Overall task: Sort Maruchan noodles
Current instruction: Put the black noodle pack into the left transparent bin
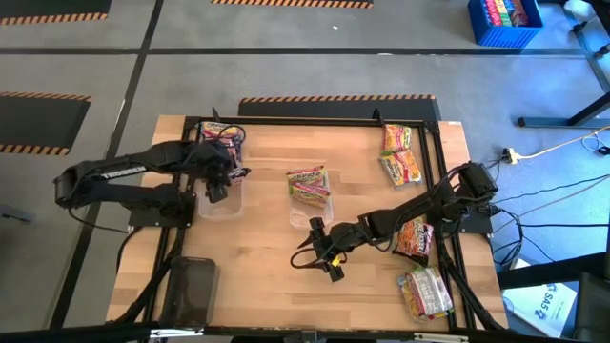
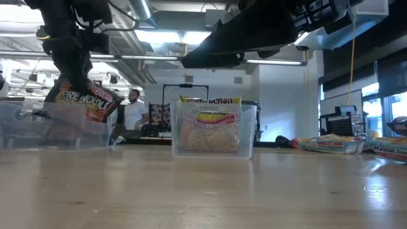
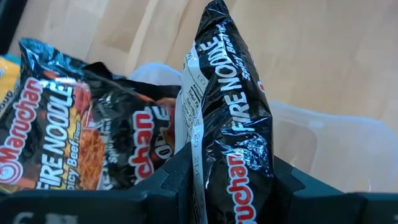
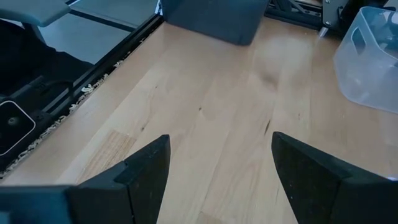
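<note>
Left tool grips a dark packet above the left tray.
We risk dropping it outside; right tool open, empty.

The wooden table carries clear trays and scattered noodle packets.

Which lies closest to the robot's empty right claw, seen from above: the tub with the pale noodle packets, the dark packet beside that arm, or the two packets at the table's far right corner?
From the right gripper, in the high view:
1. Tub with pale packets, just beyond the gripper.
2. Dark packet, to its right, beside the arm.
3. Two far-corner packets, farthest.
</note>
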Controlling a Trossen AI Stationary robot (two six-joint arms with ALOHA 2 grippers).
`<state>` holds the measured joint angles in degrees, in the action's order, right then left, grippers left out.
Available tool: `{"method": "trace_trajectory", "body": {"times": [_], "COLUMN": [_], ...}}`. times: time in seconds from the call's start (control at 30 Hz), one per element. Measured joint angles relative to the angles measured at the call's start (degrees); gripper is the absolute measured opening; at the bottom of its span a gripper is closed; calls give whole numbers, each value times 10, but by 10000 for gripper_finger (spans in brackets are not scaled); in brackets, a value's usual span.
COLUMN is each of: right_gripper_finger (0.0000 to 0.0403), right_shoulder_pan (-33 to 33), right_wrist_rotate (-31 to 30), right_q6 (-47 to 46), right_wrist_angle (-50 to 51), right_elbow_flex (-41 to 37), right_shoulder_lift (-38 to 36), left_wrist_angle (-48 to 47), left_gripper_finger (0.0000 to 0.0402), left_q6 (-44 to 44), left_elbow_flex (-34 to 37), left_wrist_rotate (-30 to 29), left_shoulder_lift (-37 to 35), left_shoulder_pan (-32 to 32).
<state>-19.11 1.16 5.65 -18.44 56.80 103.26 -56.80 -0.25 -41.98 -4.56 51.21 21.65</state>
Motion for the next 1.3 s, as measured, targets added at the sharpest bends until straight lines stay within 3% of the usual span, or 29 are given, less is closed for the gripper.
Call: {"method": "trace_trajectory", "body": {"times": [0.37,1.0,1.3], "right_gripper_finger": [264,264,264], "right_shoulder_pan": [0,0,0], "right_wrist_rotate": [0,0,10], "right_q6": [2,5,6], "right_wrist_angle": [-3,-6,-5], "right_elbow_flex": [0,0,0], "right_shoulder_lift": [0,0,0], "left_wrist_angle": [12,37,37], "left_gripper_finger": [117,117,120], "left_q6": [25,36,25], "left_elbow_flex": [0,-4,-5], "left_wrist_rotate": [27,45,-3], "left_shoulder_lift": [59,79,110], "left_shoulder_pan": [32,70,73]}}
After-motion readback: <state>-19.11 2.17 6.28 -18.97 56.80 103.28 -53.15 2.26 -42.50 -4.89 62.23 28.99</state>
